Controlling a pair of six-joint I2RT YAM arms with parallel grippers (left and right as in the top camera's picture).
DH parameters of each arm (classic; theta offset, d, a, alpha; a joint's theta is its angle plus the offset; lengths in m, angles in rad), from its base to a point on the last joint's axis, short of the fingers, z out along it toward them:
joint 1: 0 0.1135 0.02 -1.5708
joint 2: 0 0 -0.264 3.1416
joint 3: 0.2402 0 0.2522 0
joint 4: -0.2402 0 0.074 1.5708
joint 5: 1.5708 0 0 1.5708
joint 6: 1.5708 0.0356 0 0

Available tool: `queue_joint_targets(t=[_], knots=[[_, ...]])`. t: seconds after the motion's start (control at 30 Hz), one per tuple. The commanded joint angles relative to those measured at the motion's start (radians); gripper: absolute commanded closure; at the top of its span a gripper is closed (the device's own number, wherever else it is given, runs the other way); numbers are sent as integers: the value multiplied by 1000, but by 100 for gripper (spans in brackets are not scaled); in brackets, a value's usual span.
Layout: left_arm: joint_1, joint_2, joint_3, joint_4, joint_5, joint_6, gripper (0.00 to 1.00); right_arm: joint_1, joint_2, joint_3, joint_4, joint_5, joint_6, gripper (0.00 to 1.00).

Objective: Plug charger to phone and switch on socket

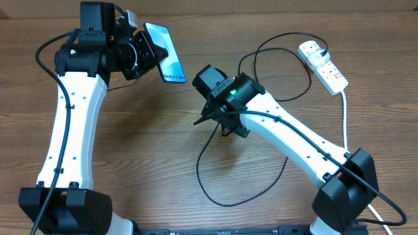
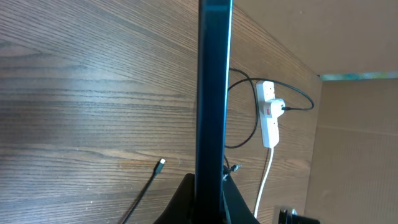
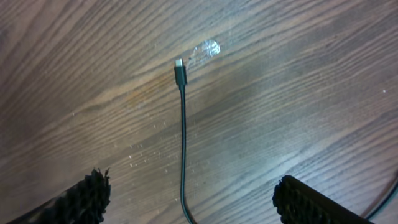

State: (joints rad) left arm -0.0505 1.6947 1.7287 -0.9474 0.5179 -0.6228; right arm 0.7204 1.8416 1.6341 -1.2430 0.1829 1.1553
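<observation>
The phone (image 1: 166, 53) is lifted off the table at the back left, my left gripper (image 1: 147, 52) shut on the middle of its long side. In the left wrist view the phone (image 2: 214, 93) stands edge-on between the black fingers (image 2: 239, 208). My right gripper (image 3: 196, 202) hovers open over the table's middle, its pads (image 3: 87, 198) well apart on either side of the charger cable (image 3: 183, 143). The connector tip (image 3: 179, 65) lies loose on the wood ahead of the jaws. The charger's white plug (image 1: 313, 47) sits in the white socket (image 1: 324, 66) at the back right.
The black cable (image 1: 199, 176) loops across the table in front of the right arm and arcs back toward the socket. The socket's thick white lead (image 1: 345, 117) runs down the right side. A cardboard wall (image 2: 354, 149) stands past the table's edge.
</observation>
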Motion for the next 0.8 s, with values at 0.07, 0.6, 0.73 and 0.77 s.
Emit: queue_joint_targets(t=[0.07,0.6,0.73,0.77], knots=[[0,-2,13,8,3,-5,96,-49,19,-1,30,-2,-8,25],[0,-2,13,-29,6,-9,96,-55,213,-5,143,-28,23,54],[0,-2,13,-28,7,-10,96,-54,245,-5,154,-27,22,54],[0,-2,13,-29,8,-10,96,-54,249,-5,158,-27,21,54]])
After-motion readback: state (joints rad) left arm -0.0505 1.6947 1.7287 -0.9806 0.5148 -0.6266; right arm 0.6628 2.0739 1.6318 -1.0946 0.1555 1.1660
